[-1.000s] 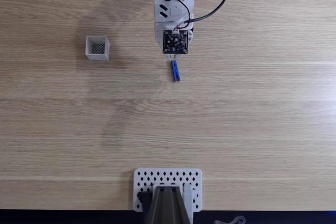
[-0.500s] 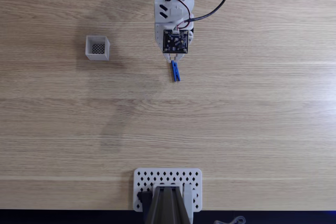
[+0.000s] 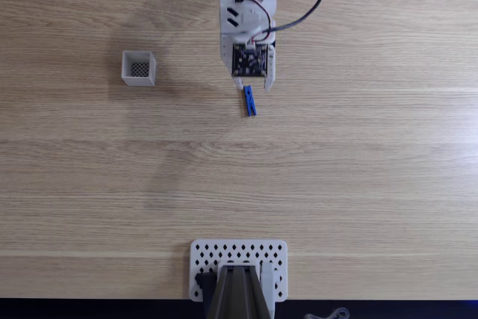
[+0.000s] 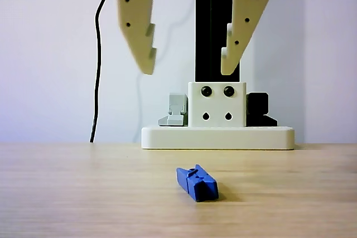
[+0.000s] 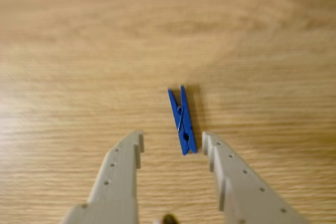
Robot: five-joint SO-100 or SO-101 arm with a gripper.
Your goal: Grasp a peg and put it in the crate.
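Lying flat on a pale wooden table (image 3: 358,169), a slim blue peg (image 3: 249,101) sits near the centre of the fixed view, its length running roughly up and down the picture. Just above it there, the white arm (image 3: 245,13) reaches down from the top edge, trailing black and red cables, and its gripper (image 3: 255,84) hangs over the peg's upper end. In the other view, taken low across the table, the gripper (image 4: 187,72) is spread wide, its two cream fingers (image 4: 136,20) hanging in the air well clear of the wood, and the peg (image 4: 197,183) rests on the table below the gap, untouched. The wrist view looks down past the same parted fingers (image 5: 118,177) at the peg (image 5: 182,119), whose near end lies between the two tips (closer to the right-hand one in that picture), though no contact shows. Well to the left of the peg in the fixed view stands the crate (image 3: 139,68), a tiny white open box with a dark mesh bottom. At the bottom edge of that view sits a white plate (image 3: 239,255) pierced with diamond holes, with a grey upright mount on it.
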